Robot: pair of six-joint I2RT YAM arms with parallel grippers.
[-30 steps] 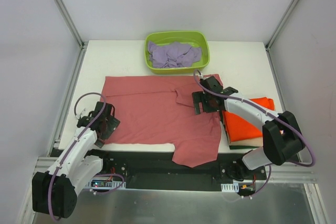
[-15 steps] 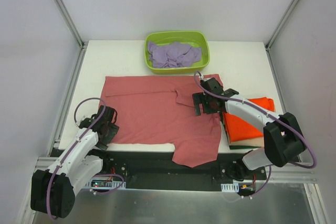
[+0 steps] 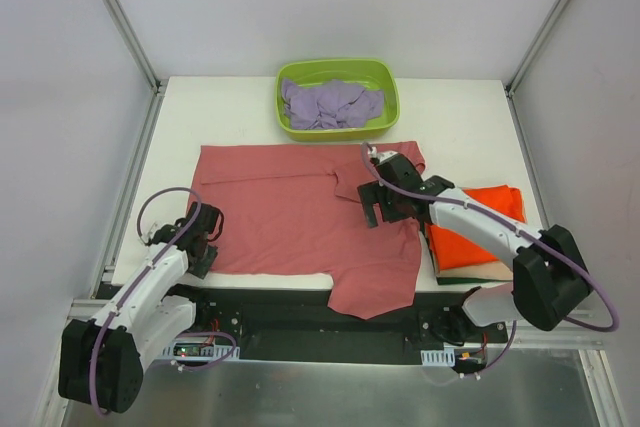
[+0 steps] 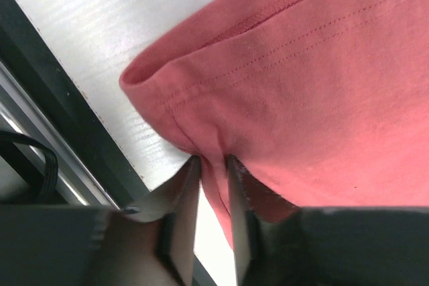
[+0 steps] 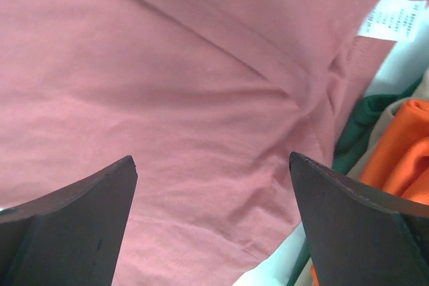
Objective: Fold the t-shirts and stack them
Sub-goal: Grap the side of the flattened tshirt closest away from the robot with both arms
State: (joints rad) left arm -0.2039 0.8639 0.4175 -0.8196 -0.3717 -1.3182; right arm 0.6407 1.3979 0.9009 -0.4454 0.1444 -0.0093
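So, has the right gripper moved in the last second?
Yes. The right gripper shifted left over the salmon-red t-shirt, farther from the folded orange t-shirt, which stayed put.

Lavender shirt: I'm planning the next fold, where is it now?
In the top view, the lavender shirt lies crumpled in the lime-green tub at the table's far edge, near centre, just beyond the salmon-red shirt.

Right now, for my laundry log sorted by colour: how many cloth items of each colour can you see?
Salmon-red t-shirt: 1
Orange t-shirt: 1
Tan cloth: 1
Dark green cloth: 1
Lavender cloth heap: 1, its pieces cannot be told apart
Total: 5
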